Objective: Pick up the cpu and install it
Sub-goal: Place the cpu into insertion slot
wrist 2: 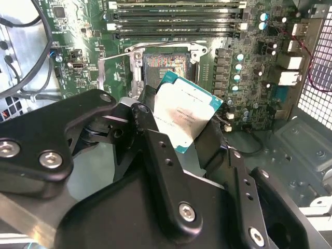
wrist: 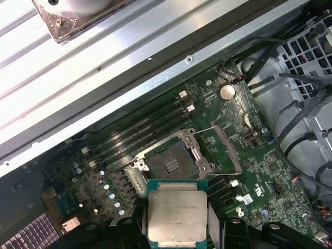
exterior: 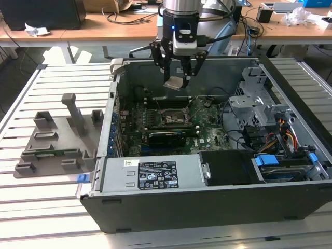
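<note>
Down at six o'clock in the exterior view, the open computer case (exterior: 207, 207) is showing us its near wall, with the power supply (exterior: 150, 174) sitting just behind it. Out at nine o'clock from the case, the grey tray (exterior: 52, 140) is resting on the slatted tabletop (exterior: 31, 218), well apart from the action.

Moving deeper, the motherboard (exterior: 207, 135) is lying flat on the case floor. Near its middle the socket (exterior: 171, 116) is waiting with its metal frame swung up and its lever out. Both wrist views are showing its bed bare, with nothing seated.

Now the main event. At twelve o'clock from that socket, the tool (exterior: 177, 78) is hanging over the board, its jaws clamping the cpu (exterior: 175, 84) by opposite edges. The chip is riding clear of the board, silver lid showing in the first wrist view, looking a little tilted in the exterior view, and touching nothing but the tool.

So the pick-up is looking done, folks, but the install is not. The cpu is not yet in the socket, and the frame is standing open.

Farther back, at twelve o'clock, wooden desks (exterior: 104, 26) strewn with cables are running across the background.
</note>
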Robot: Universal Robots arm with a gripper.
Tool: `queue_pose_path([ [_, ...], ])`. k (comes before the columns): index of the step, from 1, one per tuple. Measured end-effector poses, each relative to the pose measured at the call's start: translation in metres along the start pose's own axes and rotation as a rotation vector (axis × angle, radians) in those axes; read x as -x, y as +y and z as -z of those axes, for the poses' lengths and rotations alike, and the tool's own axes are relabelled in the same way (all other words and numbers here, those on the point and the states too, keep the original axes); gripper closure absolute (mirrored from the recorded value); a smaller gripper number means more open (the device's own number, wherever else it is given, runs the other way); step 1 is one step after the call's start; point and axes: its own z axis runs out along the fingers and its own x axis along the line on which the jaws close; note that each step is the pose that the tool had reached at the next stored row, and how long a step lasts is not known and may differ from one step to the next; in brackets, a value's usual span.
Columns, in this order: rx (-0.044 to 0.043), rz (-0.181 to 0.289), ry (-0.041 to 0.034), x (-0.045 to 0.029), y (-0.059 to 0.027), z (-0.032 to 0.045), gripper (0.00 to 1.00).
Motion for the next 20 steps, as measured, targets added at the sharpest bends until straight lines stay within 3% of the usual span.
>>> queue_pose_path([
  [15,-0.0015,-0.088,0.0027,0.0000,0.0000,-0.0001,0.45],
  [20,-0.0012,-0.141,0.0050,0.0000,0.0000,-0.0001,0.45],
])
